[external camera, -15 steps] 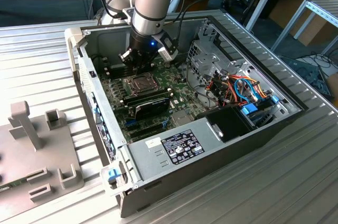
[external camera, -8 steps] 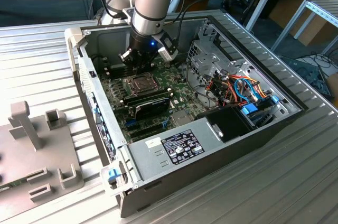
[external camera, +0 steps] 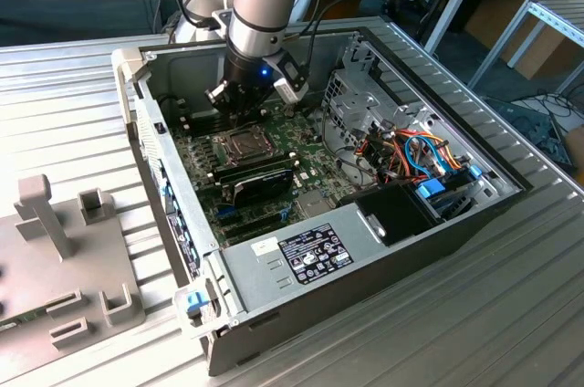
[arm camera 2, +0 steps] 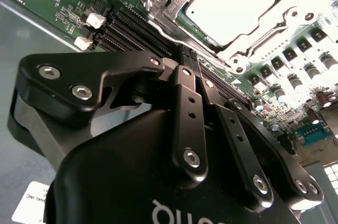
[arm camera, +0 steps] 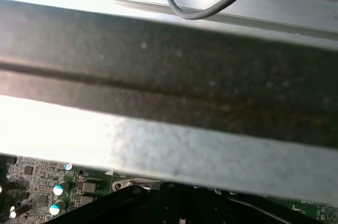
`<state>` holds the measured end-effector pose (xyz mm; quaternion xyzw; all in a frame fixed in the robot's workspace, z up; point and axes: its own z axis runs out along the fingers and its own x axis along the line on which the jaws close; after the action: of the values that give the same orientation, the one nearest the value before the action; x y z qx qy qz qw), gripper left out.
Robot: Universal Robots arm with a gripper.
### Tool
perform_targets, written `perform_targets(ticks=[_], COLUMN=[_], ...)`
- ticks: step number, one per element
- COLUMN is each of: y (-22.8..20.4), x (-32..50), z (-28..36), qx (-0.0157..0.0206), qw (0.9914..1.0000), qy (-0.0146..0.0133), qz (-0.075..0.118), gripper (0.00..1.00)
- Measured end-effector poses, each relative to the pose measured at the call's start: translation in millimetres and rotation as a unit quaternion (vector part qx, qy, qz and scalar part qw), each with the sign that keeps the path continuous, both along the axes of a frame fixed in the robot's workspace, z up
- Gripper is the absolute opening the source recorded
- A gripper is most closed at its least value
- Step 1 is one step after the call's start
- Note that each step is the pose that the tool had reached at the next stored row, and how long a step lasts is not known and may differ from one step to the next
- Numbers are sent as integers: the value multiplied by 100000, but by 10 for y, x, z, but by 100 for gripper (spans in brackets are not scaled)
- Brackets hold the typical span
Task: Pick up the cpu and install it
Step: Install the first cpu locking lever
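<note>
On a ribbed metal table, the closed, empty hand hovers beside the seated cpu

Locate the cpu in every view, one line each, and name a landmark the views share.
Exterior view: the cpu sits in the socket frame on the green motherboard, just below the gripper.
Second wrist view: the cpu is the pale square inside the metal frame, beyond the fingers.
First wrist view: no cpu seen.
Shared landmark: the green motherboard.
</note>
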<state>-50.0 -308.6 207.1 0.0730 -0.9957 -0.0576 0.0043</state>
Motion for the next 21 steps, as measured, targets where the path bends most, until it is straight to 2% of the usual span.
perform_targets(ticks=[6,10,16,21], y=[0,0,0,2], x=[0,0,-145,-216], z=[49,49,49,52], qx=[-3,1,24,23], qw=[100000,100000,100000,99999], qy=[-62,-72,-191,-413], qz=[-2,-2,-4,-7], gripper=[11,11,11,11])
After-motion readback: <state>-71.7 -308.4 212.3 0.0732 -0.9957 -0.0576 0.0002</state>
